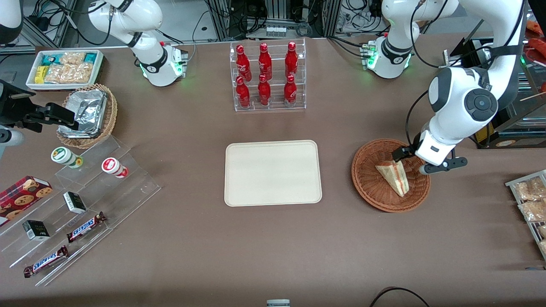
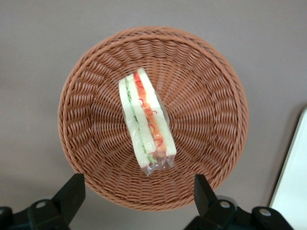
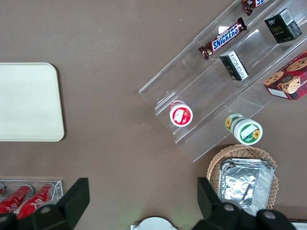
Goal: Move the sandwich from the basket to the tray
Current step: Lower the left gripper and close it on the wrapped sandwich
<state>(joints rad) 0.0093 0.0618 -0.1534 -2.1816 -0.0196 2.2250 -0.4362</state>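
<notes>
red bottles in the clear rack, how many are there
6, all in the clear rack, farther from the front camera than the tray: three on the upper step, three on the lower. None seems hidden. The gripper hangs open over the basket.

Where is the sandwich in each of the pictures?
Front view: the sandwich lies in the basket, toward the working arm's end of the table, with the open tool just above it.
Left wrist view: the sandwich lies in the middle of the basket.
Right wrist view: not in it.
Shared landmark: the tray.
</notes>
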